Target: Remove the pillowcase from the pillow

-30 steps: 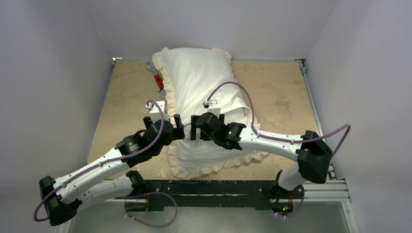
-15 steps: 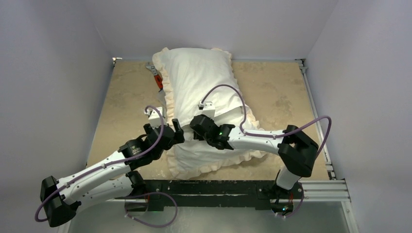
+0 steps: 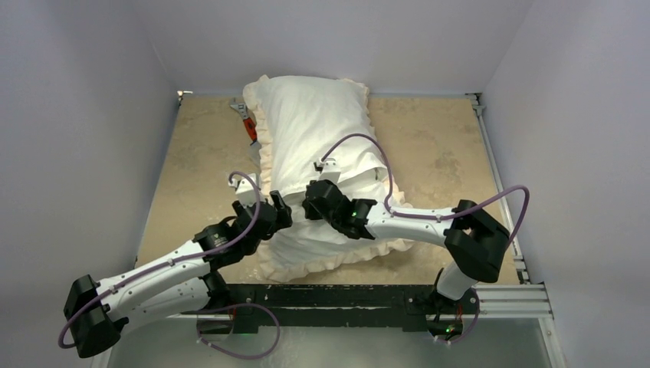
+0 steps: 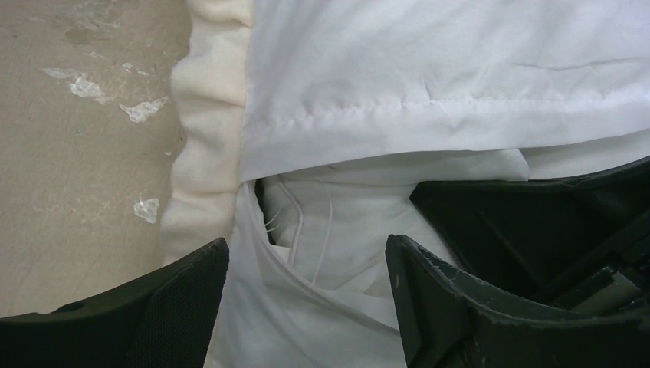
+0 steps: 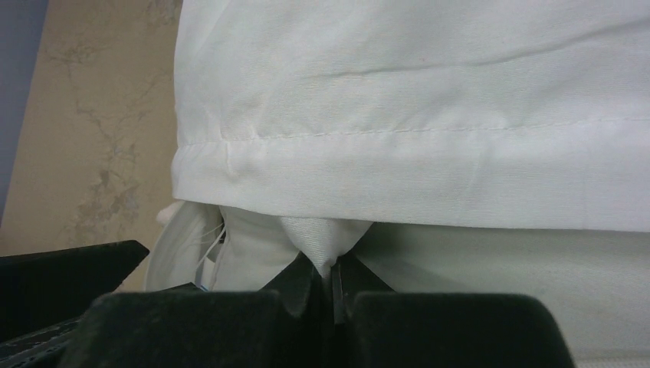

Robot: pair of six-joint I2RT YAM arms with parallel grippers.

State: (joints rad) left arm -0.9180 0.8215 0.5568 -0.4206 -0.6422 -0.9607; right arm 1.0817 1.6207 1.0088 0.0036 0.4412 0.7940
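The pillowcase (image 3: 306, 123) lies white side up along the table's middle, its cream frill (image 3: 268, 153) down the edges. Both grippers meet at its opening. My right gripper (image 3: 310, 205) is shut, and in the right wrist view (image 5: 331, 268) it pinches a peak of the white pillow (image 5: 322, 238) that comes out from under the pillowcase's hemmed edge (image 5: 414, 192). My left gripper (image 4: 306, 245) is open. Its fingers straddle loose white cloth at the opening, below the hem (image 4: 429, 115) and beside the frill (image 4: 203, 138). The pillow's seam (image 4: 345, 222) shows inside.
An orange-handled tool (image 3: 247, 123) lies on the tan table (image 3: 192, 153) against the frill at the far left. Grey walls close in on three sides. A metal rail (image 3: 345, 295) runs along the near edge. The right gripper's black body (image 4: 521, 222) sits close beside my left fingers.
The right gripper went from wide open to shut on the cloth at the opening. The left gripper moved in closer to the opening and its jaws narrowed somewhat.
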